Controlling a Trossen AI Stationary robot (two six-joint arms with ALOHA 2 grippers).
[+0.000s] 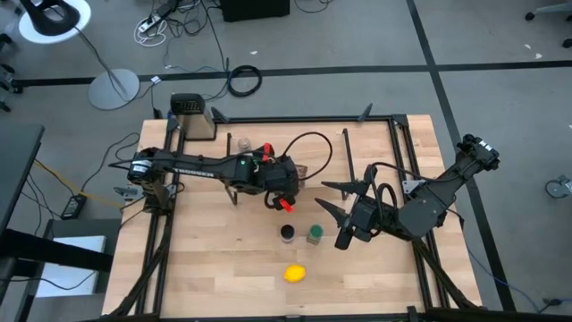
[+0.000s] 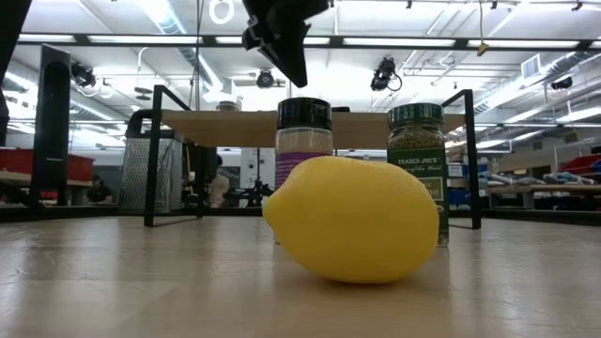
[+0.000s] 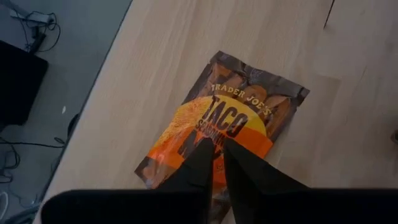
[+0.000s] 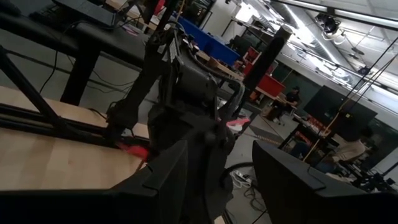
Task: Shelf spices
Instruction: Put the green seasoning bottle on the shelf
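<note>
The orange packet [image 3: 230, 112] shows in the left wrist view, over the light wooden board of the shelf [image 1: 332, 161] [image 2: 225, 129]. My left gripper [image 3: 216, 142] [image 1: 284, 190] is above the shelf and nearly shut on nothing. A pale jar [image 1: 243, 143] stands on the shelf's left part. The purple jar with the black lid [image 1: 287, 234] [image 2: 302, 141] and the green jar [image 1: 315, 234] [image 2: 417, 160] stand upright on the table in front of the shelf. My right gripper [image 1: 344, 228] [image 4: 217, 180] hangs open just right of the green jar, touching nothing. My left gripper has its two fingers over the packet, clear of it, coming from above and slanting down. The rest of the packet stretches away from the fingertips over the board. It lies on the board.
A yellow lemon [image 1: 295, 273] [image 2: 352, 221] lies on the table near its near edge, in front of the two jars. A metal grater [image 1: 192, 116] [image 2: 150, 174] stands at the far left. Black frame rails run along the table's sides. A cable loops over the shelf [image 1: 313, 141].
</note>
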